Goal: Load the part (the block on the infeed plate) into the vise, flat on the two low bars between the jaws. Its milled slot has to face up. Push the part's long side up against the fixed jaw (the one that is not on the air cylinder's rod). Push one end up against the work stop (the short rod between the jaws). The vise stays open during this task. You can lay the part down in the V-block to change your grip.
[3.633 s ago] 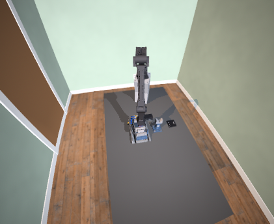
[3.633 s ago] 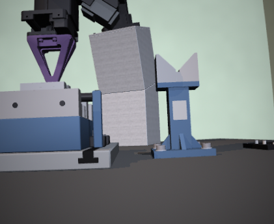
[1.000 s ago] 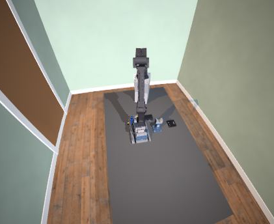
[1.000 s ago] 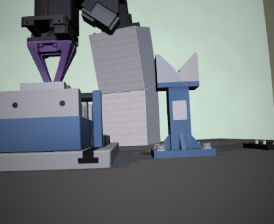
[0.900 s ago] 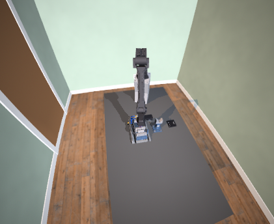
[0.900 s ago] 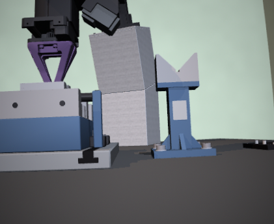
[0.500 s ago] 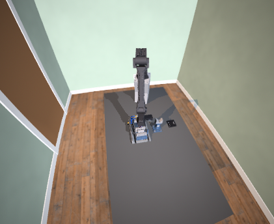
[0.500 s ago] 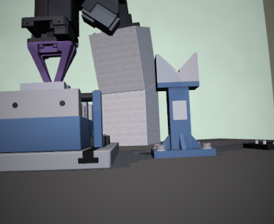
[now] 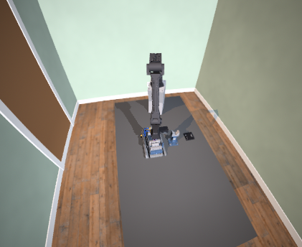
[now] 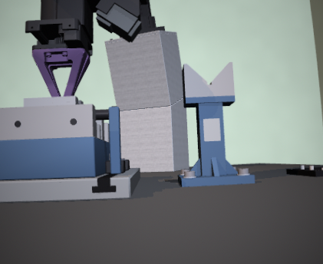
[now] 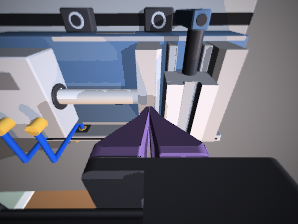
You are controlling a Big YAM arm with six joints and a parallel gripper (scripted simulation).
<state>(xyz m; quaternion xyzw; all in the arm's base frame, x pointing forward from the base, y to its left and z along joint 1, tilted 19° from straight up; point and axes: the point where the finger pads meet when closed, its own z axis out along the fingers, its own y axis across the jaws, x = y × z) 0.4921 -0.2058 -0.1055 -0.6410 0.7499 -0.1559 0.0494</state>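
Note:
The pale part (image 11: pixel 173 110) (image 10: pixel 48 102) lies between the jaws over the two low bars, its milled slot (image 11: pixel 189 107) facing up. Its long side appears against the fixed jaw (image 11: pixel 232 65) (image 10: pixel 44 124); no gap shows. Its far end appears to meet the work stop (image 11: pixel 193 52) (image 10: pixel 102 114). Whether it sits fully flat is hidden. The moving jaw (image 11: pixel 148 65), on the cylinder's rod (image 11: pixel 100 96), stands open with a narrow gap to the part. My gripper (image 11: pixel 149 112) (image 10: pixel 62 95) is shut and empty, its tips by the moving jaw and behind the part in the exterior view.
The V-block (image 10: pixel 194 86) (image 9: pixel 174 133) stands empty on its blue post beside the vise. The black infeed plate (image 10: pixel 311 171) (image 9: pixel 189 136) lies farther right, without the part. The air cylinder (image 11: pixel 35 85) and blue hoses (image 11: pixel 47 151) are on the wrist view's left.

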